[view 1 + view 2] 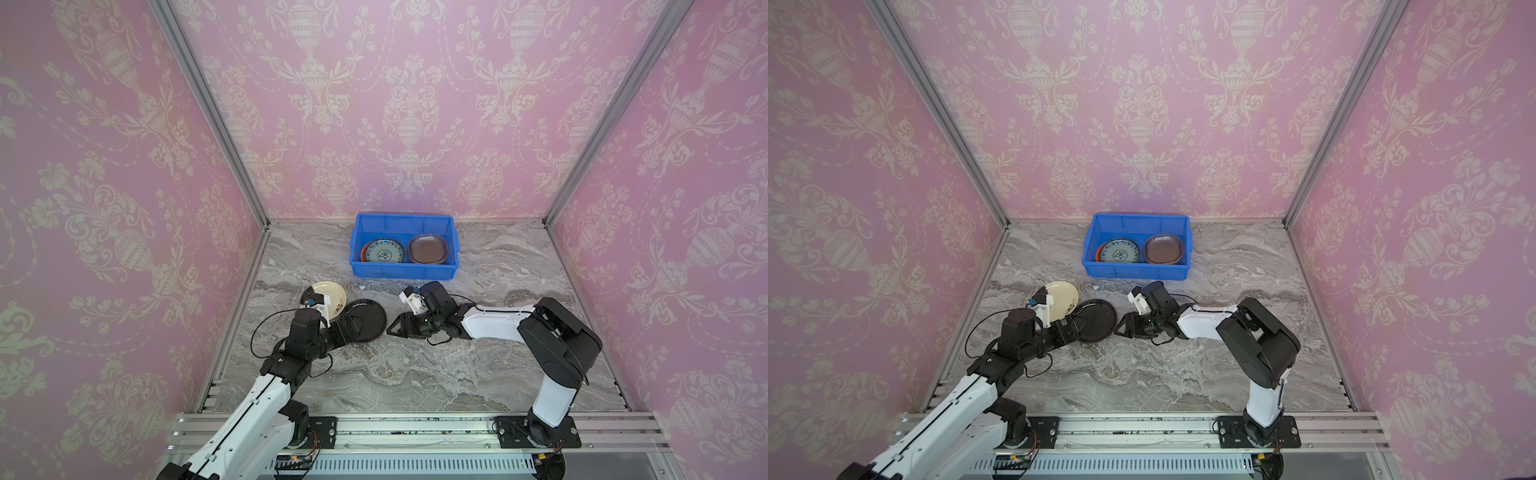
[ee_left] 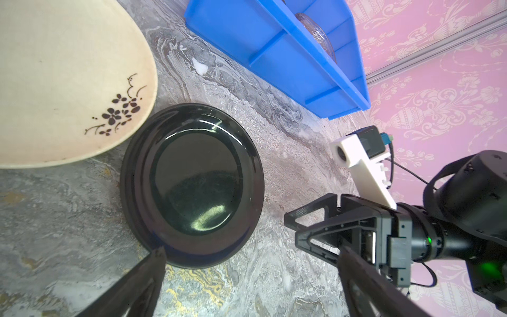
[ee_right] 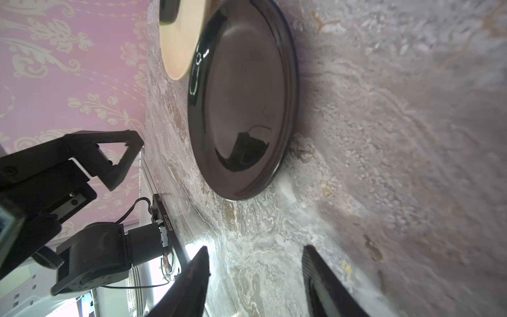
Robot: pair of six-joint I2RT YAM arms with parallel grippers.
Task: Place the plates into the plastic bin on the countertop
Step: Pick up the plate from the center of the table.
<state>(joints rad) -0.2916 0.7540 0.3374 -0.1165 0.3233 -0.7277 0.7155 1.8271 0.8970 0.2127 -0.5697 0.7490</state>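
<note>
A black plate (image 1: pixel 370 316) (image 1: pixel 1098 320) lies on the countertop (image 1: pixel 457 365), touching a cream plate (image 1: pixel 330 289) (image 1: pixel 1064 291) with a dark flower motif to its left. My left gripper (image 1: pixel 351 326) (image 2: pixel 252 251) is open wide over the black plate's (image 2: pixel 192 184) near rim, one fingertip (image 2: pixel 159 254) at the rim. My right gripper (image 1: pixel 389 330) (image 3: pixel 255 249) is open and empty, just right of that plate (image 3: pixel 241 101). The plastic bin (image 1: pixel 399 272) (image 1: pixel 1133 272) at the back holds a teal-patterned plate (image 1: pixel 384 250) on an orange one, and brownish translucent plates (image 1: pixel 428 248).
Pink wallpapered walls close in the back and both sides, with aluminium posts at the corners. An aluminium rail (image 1: pixel 415 432) carrying both arm bases runs along the front edge. A small white fleck (image 2: pixel 200 67) lies on the marble between the black plate and the bin.
</note>
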